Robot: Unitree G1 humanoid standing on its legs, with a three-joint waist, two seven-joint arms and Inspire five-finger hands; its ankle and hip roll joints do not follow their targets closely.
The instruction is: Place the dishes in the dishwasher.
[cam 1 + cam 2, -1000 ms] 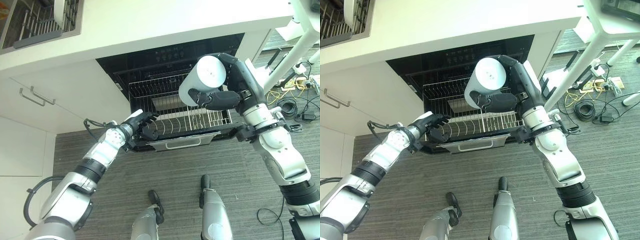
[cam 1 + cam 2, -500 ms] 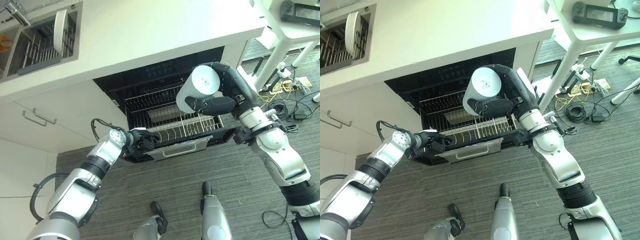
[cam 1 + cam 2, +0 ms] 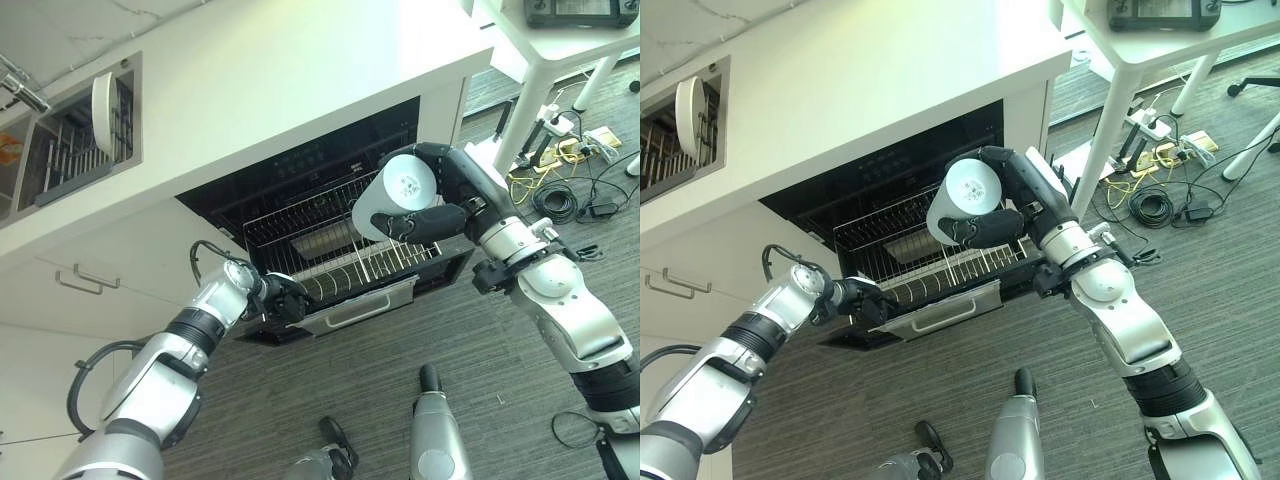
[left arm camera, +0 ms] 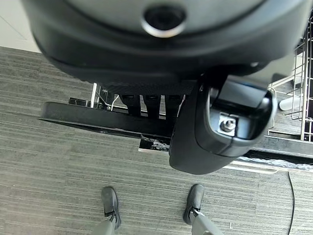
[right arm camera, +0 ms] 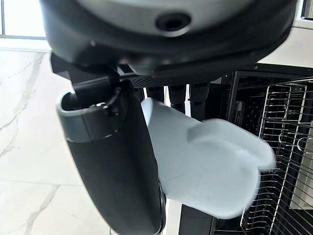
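Right hand [image 3: 432, 216] curled round the cup [image 3: 388, 200], holding it tilted just above the rack [image 3: 340, 240], base toward the camera. Left hand [image 3: 281, 298] against the rack's front corner, fingers spread, steadying it.

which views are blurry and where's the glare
Right wrist view: the pale blue cylindrical cup in the right hand is smeared at its edge. Left eye view: the white countertop is washed out by glare. Left wrist view: the left hand looms soft, the grey floor beyond sharper.
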